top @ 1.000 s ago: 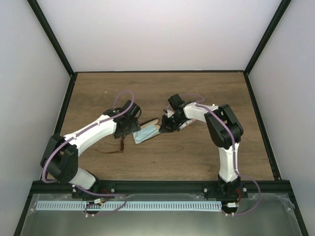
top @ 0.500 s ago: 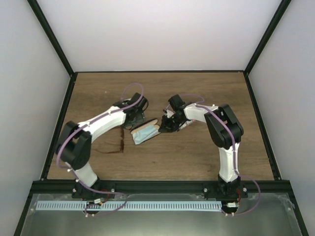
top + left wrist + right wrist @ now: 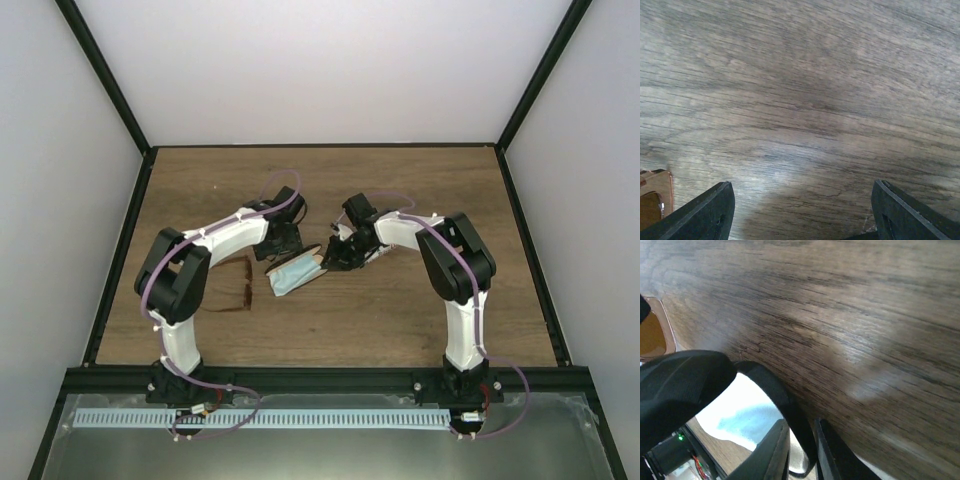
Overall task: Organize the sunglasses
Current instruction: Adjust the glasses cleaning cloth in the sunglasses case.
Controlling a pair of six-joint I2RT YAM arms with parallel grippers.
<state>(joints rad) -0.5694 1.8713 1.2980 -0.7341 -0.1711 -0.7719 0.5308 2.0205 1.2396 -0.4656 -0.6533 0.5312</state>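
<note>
The sunglasses (image 3: 241, 288) lie on the wood left of an open tan case (image 3: 296, 270) that holds a light blue cloth (image 3: 290, 276). A corner of an amber lens of the sunglasses (image 3: 651, 205) shows at the bottom left of the left wrist view, and the sunglasses (image 3: 651, 334) show again at the left edge of the right wrist view. My left gripper (image 3: 283, 240) hangs open over bare wood behind the case, nothing between its fingers (image 3: 710, 210). My right gripper (image 3: 336, 256) is at the case's right end, its fingers (image 3: 775, 450) close on either side of the case's black rim (image 3: 790, 410).
The wooden table (image 3: 400, 310) is fenced by black frame posts and white walls. Both arms meet near the table's middle, their forearms angled inward. The blue cloth (image 3: 742, 420) shows pale under the rim in the right wrist view.
The left arm has swung back and to the right, from over the sunglasses to behind the case, uncovering the sunglasses. Its jaws have narrowed a little. The right gripper has stayed at the case.
</note>
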